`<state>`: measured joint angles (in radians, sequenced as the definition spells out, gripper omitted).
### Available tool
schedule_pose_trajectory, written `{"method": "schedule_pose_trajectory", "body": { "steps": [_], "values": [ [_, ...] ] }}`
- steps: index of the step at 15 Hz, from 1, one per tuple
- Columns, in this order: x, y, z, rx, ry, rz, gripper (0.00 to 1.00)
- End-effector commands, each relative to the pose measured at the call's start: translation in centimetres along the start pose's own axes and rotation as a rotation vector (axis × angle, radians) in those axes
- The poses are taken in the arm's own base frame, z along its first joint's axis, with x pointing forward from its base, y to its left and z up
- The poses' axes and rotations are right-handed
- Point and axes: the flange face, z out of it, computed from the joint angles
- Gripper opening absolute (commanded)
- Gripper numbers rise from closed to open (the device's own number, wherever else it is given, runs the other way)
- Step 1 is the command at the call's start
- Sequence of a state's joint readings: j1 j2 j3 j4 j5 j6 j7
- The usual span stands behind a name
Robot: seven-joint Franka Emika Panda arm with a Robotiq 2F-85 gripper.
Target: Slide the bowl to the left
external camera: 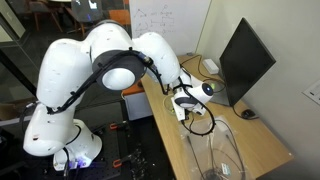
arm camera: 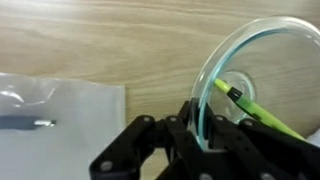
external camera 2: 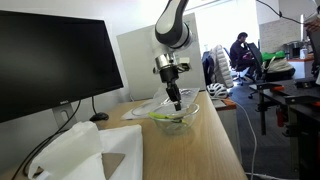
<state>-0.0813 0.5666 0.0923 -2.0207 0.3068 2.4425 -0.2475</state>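
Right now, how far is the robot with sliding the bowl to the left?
Done: the gripper is at the bowl, apparently a finger on each side of its rim. In hand: the grip, though I cannot tell if it is tight. Left: the rest of the slide across the desk; it has begun.

My arm (external camera: 60, 90) is all bulbous white shells with black joint rings, a black cable (external camera: 118, 54) draped across; gripper (arm camera: 190, 128) matte black.
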Motion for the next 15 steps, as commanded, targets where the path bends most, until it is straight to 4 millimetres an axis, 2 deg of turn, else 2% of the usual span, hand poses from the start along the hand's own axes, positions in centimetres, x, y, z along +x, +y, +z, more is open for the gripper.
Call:
{"method": "schedule_pose_trajectory", "body": {
  "steps": [1, 10, 15],
  "values": [
    [-0.4, -3.0, -0.7, 0.029, 0.019, -0.033, 0.03],
    [-0.3, -12.7, 2.5, 0.039, -0.022, -0.119, 0.03],
    [0.3, -15.2, 3.8, 0.036, -0.023, -0.122, 0.03]
  ]
}}
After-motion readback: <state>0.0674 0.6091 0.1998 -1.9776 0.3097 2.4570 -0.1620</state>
